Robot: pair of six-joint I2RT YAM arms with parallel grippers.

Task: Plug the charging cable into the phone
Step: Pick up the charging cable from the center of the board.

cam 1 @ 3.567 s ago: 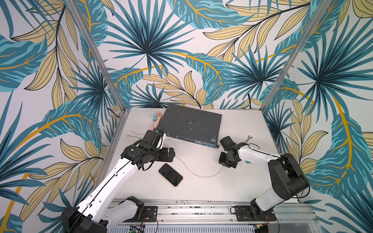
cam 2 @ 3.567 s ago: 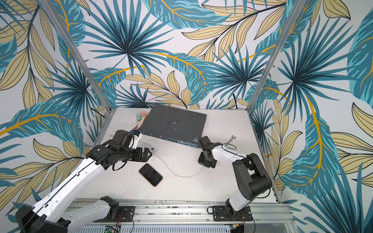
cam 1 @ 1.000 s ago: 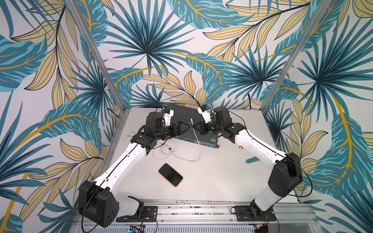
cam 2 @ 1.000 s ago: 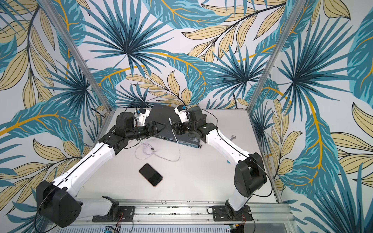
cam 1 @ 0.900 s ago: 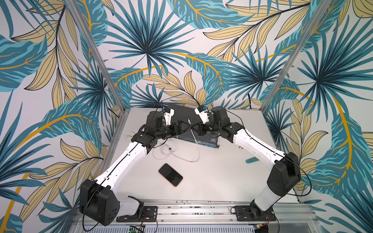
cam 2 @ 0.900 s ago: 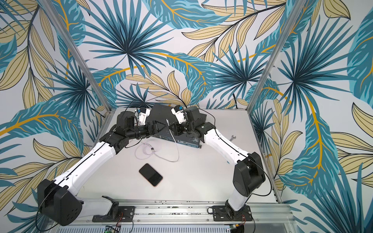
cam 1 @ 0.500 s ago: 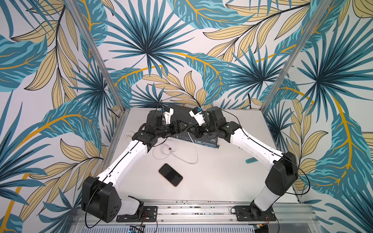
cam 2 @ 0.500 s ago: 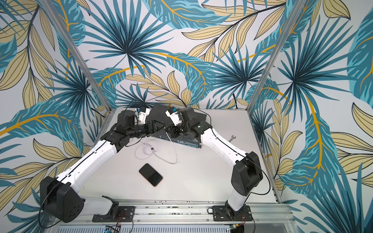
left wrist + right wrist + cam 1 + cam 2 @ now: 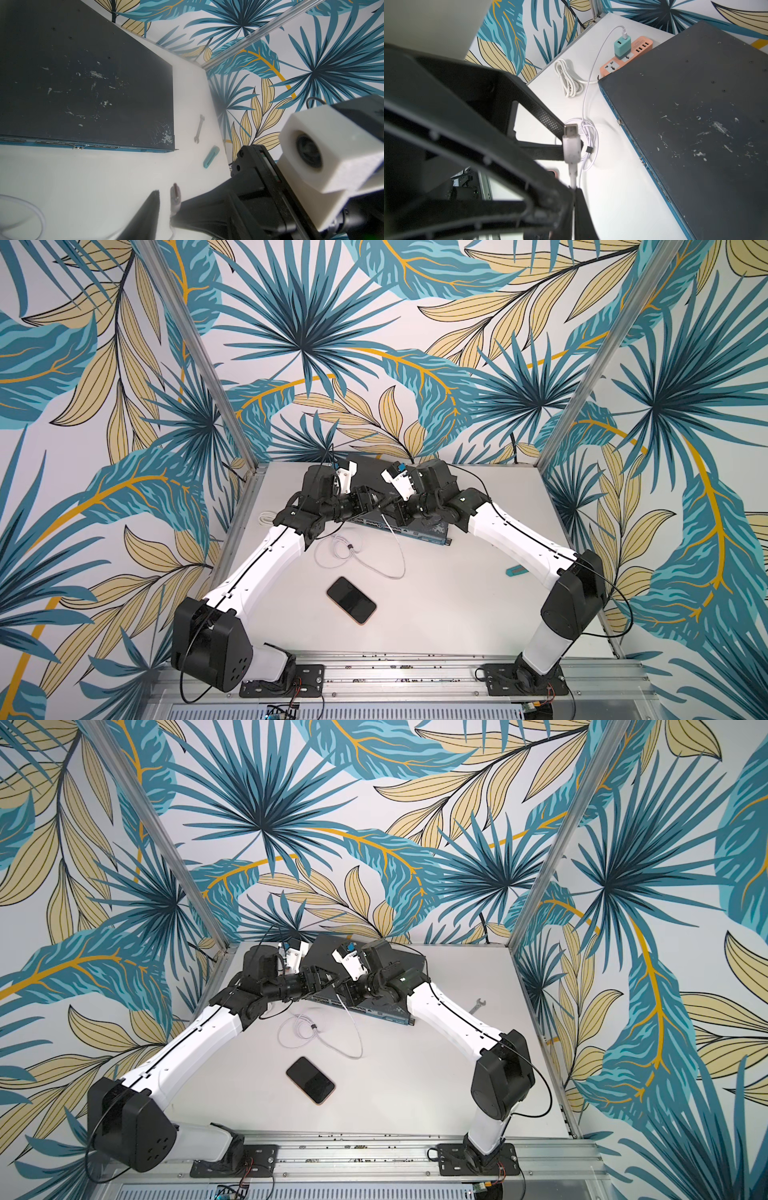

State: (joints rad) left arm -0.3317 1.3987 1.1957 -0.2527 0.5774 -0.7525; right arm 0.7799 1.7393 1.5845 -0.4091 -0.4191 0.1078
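The phone (image 9: 351, 600) (image 9: 310, 1080) lies flat and face up on the white table, near the front. Both arms are raised and meet tip to tip above the front edge of the dark box. My right gripper (image 9: 573, 190) (image 9: 394, 507) is shut on the charging cable (image 9: 572, 172) just behind its white connector (image 9: 571, 145) (image 9: 175, 196), which sticks out past the fingertips. My left gripper (image 9: 380, 503) has its jaws partly apart on either side of that connector. One left finger (image 9: 152, 207) stands a small gap from it. The cable's banded loop (image 9: 345, 549) rests on the table.
A large dark network switch (image 9: 83, 83) fills the back of the table. To its left are an orange power strip (image 9: 633, 52) with a teal charger (image 9: 622, 46) and a thick coiled cord (image 9: 568, 81). A wrench (image 9: 478, 1005) and a small teal piece (image 9: 516, 570) lie at the right.
The right gripper has carried the connector leftward towards the left gripper. The left jaws have narrowed around it. The hanging cable has swung left.
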